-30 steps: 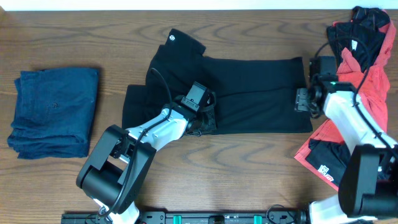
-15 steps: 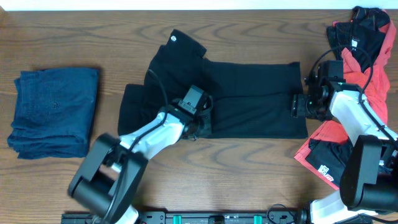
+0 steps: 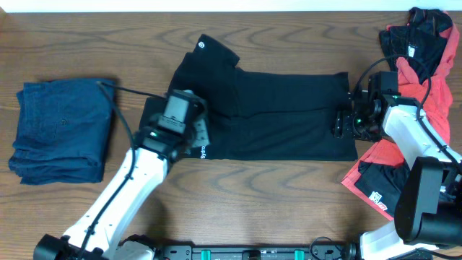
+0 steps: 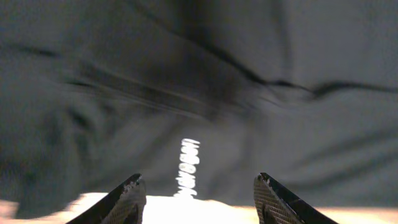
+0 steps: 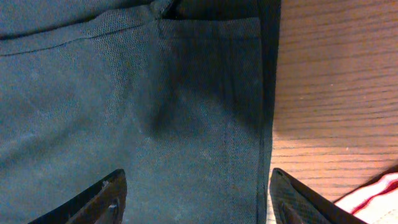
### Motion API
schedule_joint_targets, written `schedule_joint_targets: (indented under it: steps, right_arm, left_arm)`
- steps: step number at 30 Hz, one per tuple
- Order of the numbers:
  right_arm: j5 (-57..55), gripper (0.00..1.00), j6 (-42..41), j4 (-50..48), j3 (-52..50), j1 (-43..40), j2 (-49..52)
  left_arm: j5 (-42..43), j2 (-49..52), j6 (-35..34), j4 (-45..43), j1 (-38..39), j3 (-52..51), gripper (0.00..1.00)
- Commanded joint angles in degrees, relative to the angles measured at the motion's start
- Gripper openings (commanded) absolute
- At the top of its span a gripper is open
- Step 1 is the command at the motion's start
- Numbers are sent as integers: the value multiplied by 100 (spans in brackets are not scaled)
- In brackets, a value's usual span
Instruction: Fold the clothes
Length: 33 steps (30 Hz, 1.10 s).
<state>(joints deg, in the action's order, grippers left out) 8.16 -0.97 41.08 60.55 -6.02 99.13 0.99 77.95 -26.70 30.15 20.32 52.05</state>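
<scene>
I see bare tabletop (image 3: 289, 195) in front of the black clothes (image 3: 289, 115), wide open in the middle. On the left, the blue pile (image 3: 61, 130) sits near them, and my left arm (image 3: 133, 177) crosses that gap. On the right, the red heap (image 3: 440, 101) crowds the edge beside my right arm (image 3: 408, 133).

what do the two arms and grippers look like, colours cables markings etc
Both arms have glossy white shells on the links and black joints. The left arm carries a black camera block at the wrist, with a thin black cable looping off it. The right arm also trails black cables and shows a small green light near its wrist. The fingers are dark and tapered, with cross-hatched pads.
</scene>
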Motion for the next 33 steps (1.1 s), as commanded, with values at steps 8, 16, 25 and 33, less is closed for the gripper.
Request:
schedule_joint_targets:
  steps: [8, 16, 25, 33]
  right_arm:
    - [-22, 72, 81, -7, -109, -28, 225]
    - [-192, 72, 79, 166, -111, -31, 481]
    - [-1676, 71, -699, 872, -111, -46, 588]
    - [-1956, 66, -975, 1174, -111, -98, 588]
  left_arm:
    - [-149, 1115, 144, -17, -782, -57, 58]
    - [-173, 2105, 160, -396, -1058, -57, 58]
    - [-166, 2299, 157, 605, -1655, -57, 57]
    - [-164, 2286, 374, 1523, -1735, -57, 57]
